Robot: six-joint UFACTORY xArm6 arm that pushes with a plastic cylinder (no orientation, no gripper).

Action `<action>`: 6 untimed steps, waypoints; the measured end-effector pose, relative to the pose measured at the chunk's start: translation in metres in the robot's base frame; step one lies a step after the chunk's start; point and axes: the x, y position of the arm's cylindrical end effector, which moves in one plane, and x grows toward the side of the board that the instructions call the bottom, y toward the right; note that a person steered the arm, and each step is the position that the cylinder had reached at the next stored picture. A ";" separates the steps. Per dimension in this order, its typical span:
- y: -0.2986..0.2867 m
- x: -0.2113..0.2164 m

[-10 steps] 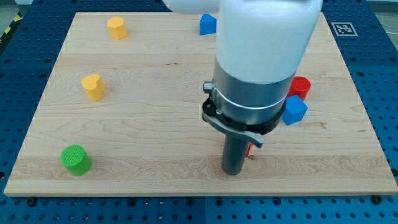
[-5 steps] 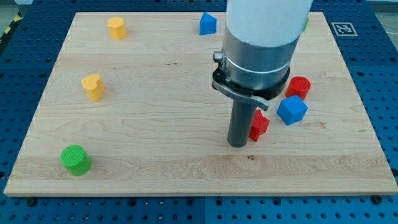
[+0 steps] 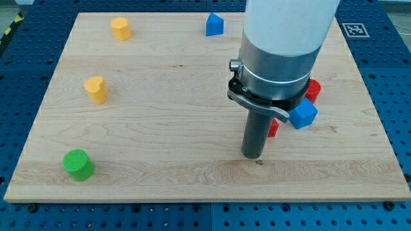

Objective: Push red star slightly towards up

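Observation:
The red star [image 3: 273,128] lies right of the board's middle, mostly hidden behind the rod and its collar; only a small red part shows. My tip [image 3: 253,156] rests on the board just below and to the left of the red star, close to it. A blue cube [image 3: 303,115] sits right next to the star on its upper right. A red cylinder [image 3: 313,89] stands above the blue cube, partly hidden by the arm.
A yellow block [image 3: 120,28] is at the top left, a yellow heart [image 3: 96,89] at the left, a green cylinder [image 3: 78,165] at the bottom left, and a blue block [image 3: 214,24] at the top middle. The wooden board [image 3: 160,115] ends in blue pegboard.
The arm and tip moved to the view's right and slightly up. The red star came into view from behind the rod, then got mostly covered again, lying a little higher.

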 end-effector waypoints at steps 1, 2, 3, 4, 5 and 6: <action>0.000 -0.005; 0.007 -0.005; 0.013 -0.010; 0.030 -0.010; 0.042 -0.005; 0.038 -0.007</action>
